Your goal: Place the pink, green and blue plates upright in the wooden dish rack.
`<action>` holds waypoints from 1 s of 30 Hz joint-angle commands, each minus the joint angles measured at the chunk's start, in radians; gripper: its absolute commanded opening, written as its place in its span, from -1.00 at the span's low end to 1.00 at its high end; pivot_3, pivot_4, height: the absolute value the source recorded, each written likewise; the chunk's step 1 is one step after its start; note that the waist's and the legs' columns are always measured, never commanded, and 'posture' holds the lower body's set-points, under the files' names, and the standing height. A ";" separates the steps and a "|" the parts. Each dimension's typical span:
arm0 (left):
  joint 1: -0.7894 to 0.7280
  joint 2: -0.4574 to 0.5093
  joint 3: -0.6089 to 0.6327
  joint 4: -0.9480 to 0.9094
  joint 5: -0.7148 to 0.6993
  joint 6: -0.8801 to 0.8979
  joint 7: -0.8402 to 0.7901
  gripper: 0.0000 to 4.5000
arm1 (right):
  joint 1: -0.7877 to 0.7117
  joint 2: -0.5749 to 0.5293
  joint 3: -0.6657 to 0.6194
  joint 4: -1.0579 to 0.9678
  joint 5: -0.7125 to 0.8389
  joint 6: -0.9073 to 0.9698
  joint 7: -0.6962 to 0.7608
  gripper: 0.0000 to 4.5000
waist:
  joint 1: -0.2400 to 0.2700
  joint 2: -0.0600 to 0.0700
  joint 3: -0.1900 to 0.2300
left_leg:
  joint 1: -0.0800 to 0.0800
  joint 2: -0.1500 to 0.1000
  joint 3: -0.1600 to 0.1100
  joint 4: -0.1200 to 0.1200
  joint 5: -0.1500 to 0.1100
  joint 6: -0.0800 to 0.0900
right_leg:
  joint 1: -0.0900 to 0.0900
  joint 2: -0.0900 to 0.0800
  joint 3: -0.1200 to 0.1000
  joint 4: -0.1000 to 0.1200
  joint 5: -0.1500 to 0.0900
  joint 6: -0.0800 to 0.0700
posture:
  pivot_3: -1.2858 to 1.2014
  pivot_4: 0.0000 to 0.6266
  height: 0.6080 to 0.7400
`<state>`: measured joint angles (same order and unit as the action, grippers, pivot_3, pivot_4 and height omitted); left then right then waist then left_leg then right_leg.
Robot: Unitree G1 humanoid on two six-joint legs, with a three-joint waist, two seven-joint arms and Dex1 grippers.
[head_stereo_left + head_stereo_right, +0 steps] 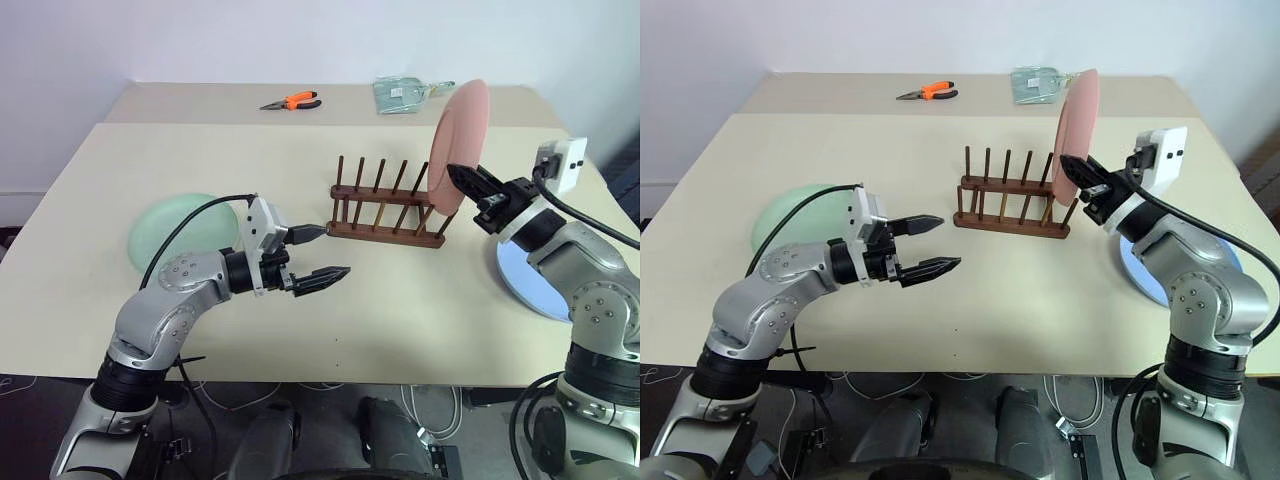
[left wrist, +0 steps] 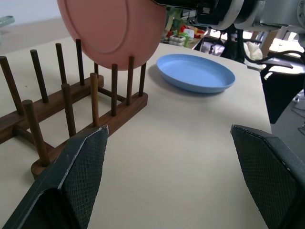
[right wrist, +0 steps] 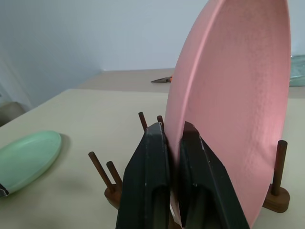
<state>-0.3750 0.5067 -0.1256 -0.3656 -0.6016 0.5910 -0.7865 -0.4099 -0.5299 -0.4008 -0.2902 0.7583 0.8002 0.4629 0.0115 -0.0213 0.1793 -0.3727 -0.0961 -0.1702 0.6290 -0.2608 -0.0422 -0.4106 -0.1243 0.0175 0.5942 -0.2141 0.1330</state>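
The round pink plastic-looking plate (image 1: 458,145) stands on edge at the right end of the small dark brown wooden dish rack (image 1: 388,212), its lower rim down among the last pegs, and the right hand (image 1: 1077,171) pinches its rim between both black fingers; the wrist view shows the fingers right up against the rim, though whether they press firmly or are just slackening I cannot tell. It looks a light, stiff thing, smooth enough to slip, and unlikely to break from a short fall onto the bench; the rim is the only sensible place to take it, since the face is too broad for those fingers. The pale green round plate (image 1: 180,232) lies flat on the cream bench (image 1: 120,180) behind the left arm, and the light blue round plate (image 2: 196,72) lies flat near the right arm, both well apart from the rack; lying flat, each will need a finger worked under its raised lip. The left hand (image 1: 315,255) hangs over the bench just beside the rack's left end, fingers spread wide and holding nothing. The left wrist view gives the blue plate whole and the pink rim behind the pegs, where the head views hide much of the blue one behind the right arm; the right wrist view alone shows the pinch itself.
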 commanded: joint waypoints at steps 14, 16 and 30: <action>-0.171 -0.113 0.592 0.445 0.207 0.007 0.893 1.00 | -0.197 -0.156 0.061 -0.055 -0.228 -0.315 0.024 0.90 | -0.006 0.000 0.000 | 0.000 0.002 0.000 0.000 0.000 0.000 | -0.001 0.004 0.000 0.000 0.004 0.005 | 0.03 -0.52 1.00; -0.159 -0.104 0.669 0.468 0.226 0.025 0.990 1.00 | -0.216 -0.157 0.118 -0.103 -0.215 -0.298 0.060 0.97 | -0.008 -0.001 0.000 | 0.001 0.003 0.001 -0.001 -0.001 -0.001 | -0.002 0.004 0.000 -0.001 0.004 0.005 | 0.03 -0.52 1.00; 0.026 -0.244 0.838 0.241 -0.131 0.407 0.931 0.75 | -0.087 -0.015 0.536 -0.235 -0.337 -0.329 0.135 1.00 | 0.001 -0.005 -0.002 | 0.000 0.004 -0.001 0.001 -0.001 -0.004 | -0.001 0.005 0.000 0.000 0.004 0.004 | 0.03 -0.52 1.00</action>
<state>-0.3569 0.2728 0.7051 -0.1039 -0.6892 0.9708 0.1478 -0.4945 -0.5563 0.1280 -0.4896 0.4421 0.5069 0.5945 0.0130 -0.0266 0.1775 -0.3722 -0.0925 -0.1708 0.6302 -0.2622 -0.0458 -0.4119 -0.1190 0.0176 0.5947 -0.2096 0.1371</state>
